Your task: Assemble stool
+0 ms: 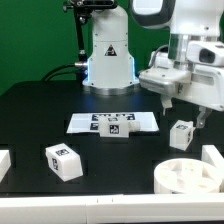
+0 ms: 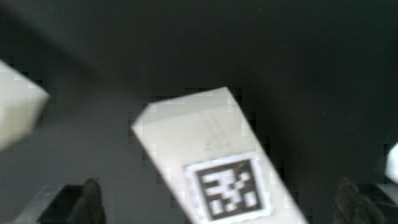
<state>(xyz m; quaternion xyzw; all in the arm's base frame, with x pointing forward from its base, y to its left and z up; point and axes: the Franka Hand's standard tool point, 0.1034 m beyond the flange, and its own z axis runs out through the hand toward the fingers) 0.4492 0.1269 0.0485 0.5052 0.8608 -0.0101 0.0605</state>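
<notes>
My gripper [image 1: 182,110] hangs open just above a chunky white stool leg [image 1: 182,134] on the exterior view's right of the black table. In the wrist view this tagged leg [image 2: 205,150] lies between the two dark fingertips [image 2: 71,202], which stand wide apart and do not touch it. The round socketed seat [image 1: 188,177] lies near the front edge, in front of that leg. A second tagged leg [image 1: 63,161] rests at the front on the exterior view's left.
The marker board [image 1: 112,123] lies flat at the table's middle, in front of the robot base [image 1: 108,55]. More white parts sit at the exterior view's right edge [image 1: 212,160] and left edge [image 1: 3,163]. A white piece [image 2: 15,100] shows at the wrist view's border.
</notes>
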